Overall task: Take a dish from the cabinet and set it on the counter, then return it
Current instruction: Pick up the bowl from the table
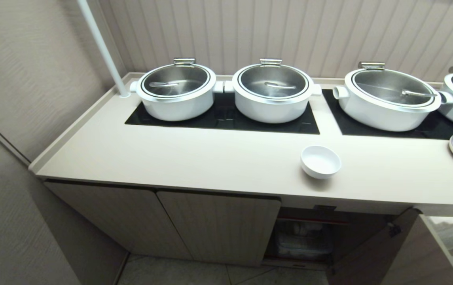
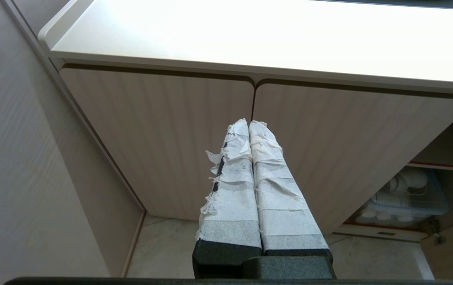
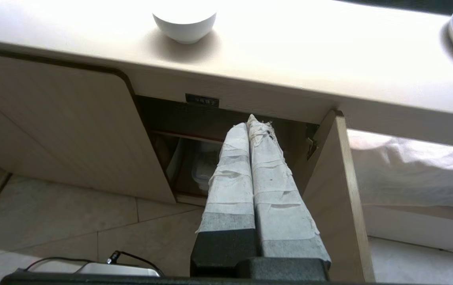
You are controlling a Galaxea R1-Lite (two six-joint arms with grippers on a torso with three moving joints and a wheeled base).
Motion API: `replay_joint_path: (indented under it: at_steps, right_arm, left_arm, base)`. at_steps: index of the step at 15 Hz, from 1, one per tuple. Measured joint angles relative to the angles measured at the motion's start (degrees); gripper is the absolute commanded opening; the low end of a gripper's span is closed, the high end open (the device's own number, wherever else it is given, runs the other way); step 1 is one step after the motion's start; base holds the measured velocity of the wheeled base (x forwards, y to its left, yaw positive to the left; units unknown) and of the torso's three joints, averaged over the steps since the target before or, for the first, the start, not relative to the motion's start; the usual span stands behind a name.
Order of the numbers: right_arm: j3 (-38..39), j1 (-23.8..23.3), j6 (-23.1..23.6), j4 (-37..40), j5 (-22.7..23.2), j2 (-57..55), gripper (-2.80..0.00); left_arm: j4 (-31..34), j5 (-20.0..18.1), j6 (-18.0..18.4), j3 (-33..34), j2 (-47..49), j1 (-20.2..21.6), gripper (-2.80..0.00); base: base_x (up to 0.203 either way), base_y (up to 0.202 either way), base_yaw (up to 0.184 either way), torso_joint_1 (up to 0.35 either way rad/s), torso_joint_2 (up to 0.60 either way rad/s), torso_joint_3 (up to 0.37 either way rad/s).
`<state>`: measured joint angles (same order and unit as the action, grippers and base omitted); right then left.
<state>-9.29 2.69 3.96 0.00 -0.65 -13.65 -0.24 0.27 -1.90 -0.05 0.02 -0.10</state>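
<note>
Dish (image 1: 320,161) upright on counter (image 1: 194,158)

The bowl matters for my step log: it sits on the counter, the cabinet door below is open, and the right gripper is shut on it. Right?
Not quite. The right gripper is shut on nothing; the right wrist view shows it below the counter, apart from the bowl. The cabinet door is open.

Glossy ceramic dish (image 1: 320,160) on smooth matt counter (image 1: 210,158); wood-grain cabinet (image 1: 218,225).
</note>
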Motion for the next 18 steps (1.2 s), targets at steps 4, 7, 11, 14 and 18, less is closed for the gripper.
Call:
replay_joint_path:
  at_steps: [4, 7, 11, 14, 18]
  right_arm:
    - [-12.1, 2.05, -0.16, 0.6, -5.15, -17.5, -2.8]
    - [-25.34, 2.56, -0.3, 0.88, -6.52, -34.38, -2.8]
    - [-38.79, 2.68, -0.38, 0.82, -6.12, -51.91, -2.8]
    - [-44.42, 2.86, -0.44, 1.09, -5.87, -59.86, -2.8]
    - [-49.82, 3.11, -0.5, 1.07, -5.73, -68.77, -2.8]
  left_arm:
    - [0.0, -0.02, 0.0, 0.0, 0.0, 0.0, -2.8]
    - [0.0, -0.03, 0.01, 0.0, 0.0, 0.0, -2.8]
    - [0.0, 0.02, 0.0, -0.02, 0.0, 0.0, -2.8]
    - [0.0, 0.0, 0.0, 0.0, 0.0, 0.0, -2.8]
    - [0.0, 0.0, -0.01, -0.01, 0.0, 0.02, -2.8]
  base:
    - [0.0, 0.0, 0.0, 0.0, 0.0, 0.0]
    - [0.0, 0.0, 0.0, 0.0, 0.0, 0.0]
    - [0.0, 0.0, 0.0, 0.0, 0.0, 0.0]
    - [0.0, 0.0, 0.0, 0.0, 0.0, 0.0]
    - [0.0, 0.0, 0.0, 0.0, 0.0, 0.0]
